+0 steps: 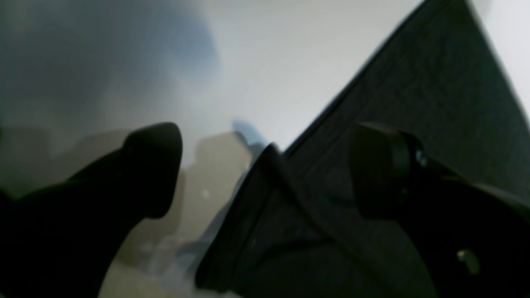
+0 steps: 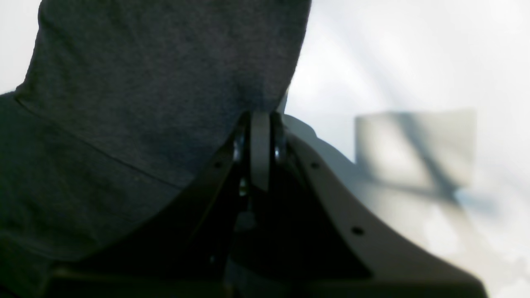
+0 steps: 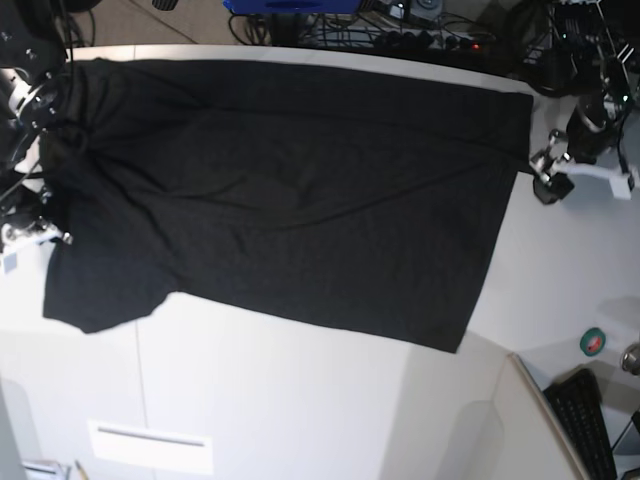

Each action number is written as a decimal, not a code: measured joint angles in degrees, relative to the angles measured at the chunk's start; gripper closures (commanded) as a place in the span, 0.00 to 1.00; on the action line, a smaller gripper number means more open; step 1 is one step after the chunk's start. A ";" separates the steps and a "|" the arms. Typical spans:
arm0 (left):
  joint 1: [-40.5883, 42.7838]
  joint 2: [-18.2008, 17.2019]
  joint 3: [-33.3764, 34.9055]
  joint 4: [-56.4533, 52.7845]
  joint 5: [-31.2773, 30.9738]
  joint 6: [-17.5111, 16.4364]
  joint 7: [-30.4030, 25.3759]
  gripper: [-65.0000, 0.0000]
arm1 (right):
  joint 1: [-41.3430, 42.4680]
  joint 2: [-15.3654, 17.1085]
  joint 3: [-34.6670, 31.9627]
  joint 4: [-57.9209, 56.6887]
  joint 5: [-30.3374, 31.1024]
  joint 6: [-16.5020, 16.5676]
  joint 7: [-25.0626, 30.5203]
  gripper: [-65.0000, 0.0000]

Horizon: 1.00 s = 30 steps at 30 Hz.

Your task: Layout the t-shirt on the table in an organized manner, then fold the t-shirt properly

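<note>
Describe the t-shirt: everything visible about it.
The t-shirt is a large, soft, black knit cloth, spread nearly flat on the white table with shallow wrinkles. No print shows on the upturned face. One sleeve juts out at the lower left in the base view. Its left edge is bunched where the right gripper has its jaws shut on the cloth. At its right edge the left gripper has open jaws astride the hem.

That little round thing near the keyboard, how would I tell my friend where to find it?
Start at the big white table with the black t-shirt spread on it. Go to the corner by the black keyboard. Just above it lies a small roll of tape, the only green ring there.
</note>
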 measured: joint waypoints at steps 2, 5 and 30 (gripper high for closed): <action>-4.39 -0.13 1.95 -1.86 2.64 0.11 0.26 0.08 | -0.66 -0.61 -0.02 4.00 -0.87 -0.02 -1.31 1.00; -12.07 -0.50 4.59 -6.95 2.69 -0.17 -0.04 0.08 | -1.79 -2.05 0.04 11.61 -0.92 -0.02 -5.77 1.00; -35.63 -0.26 19.98 -42.34 13.40 2.38 -6.47 0.61 | -14.29 -9.20 -13.40 44.13 -0.15 0.85 -10.19 1.00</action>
